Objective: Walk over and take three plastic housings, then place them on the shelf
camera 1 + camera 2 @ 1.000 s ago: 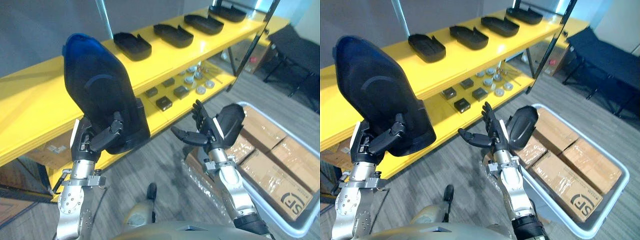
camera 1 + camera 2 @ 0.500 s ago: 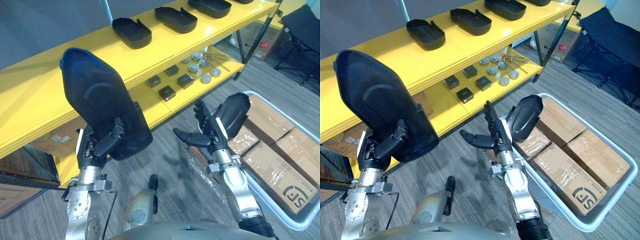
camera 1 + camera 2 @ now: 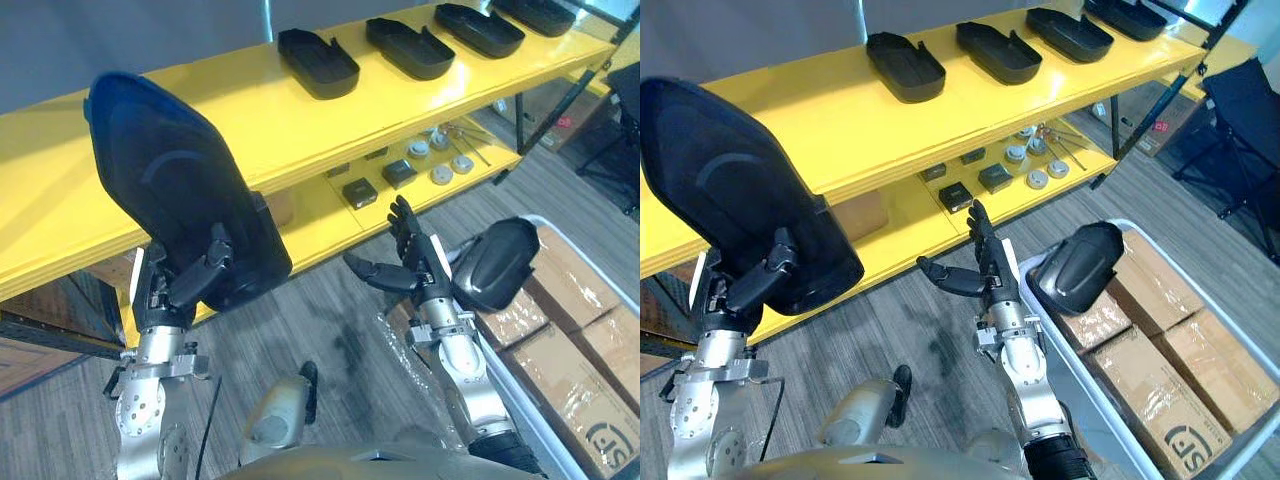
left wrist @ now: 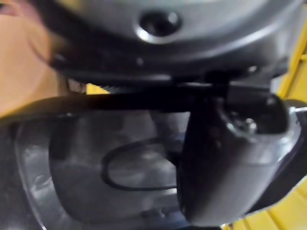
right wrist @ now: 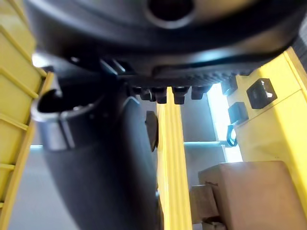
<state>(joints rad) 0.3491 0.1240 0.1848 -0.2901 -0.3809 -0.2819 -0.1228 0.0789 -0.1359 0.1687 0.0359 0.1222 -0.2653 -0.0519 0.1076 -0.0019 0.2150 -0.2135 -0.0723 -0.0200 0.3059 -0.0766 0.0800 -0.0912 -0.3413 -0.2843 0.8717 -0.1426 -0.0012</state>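
Your held housing [image 3: 175, 200] is black plastic, matt with a faint sheen on its curved back. The 4 shelf housings [image 3: 318, 62] look the same dull black. The shelf [image 3: 230, 120] boards are smooth, glossy yellow and throw back the light. You can see silvery metal discs [image 3: 1038, 178] on the lower board. The boxes [image 3: 1150, 405] are brown cardboard under shiny clear tape, in a smooth grey plastic bin [image 3: 1085, 390]. The floor [image 3: 330, 320] is matt grey wood-grain.
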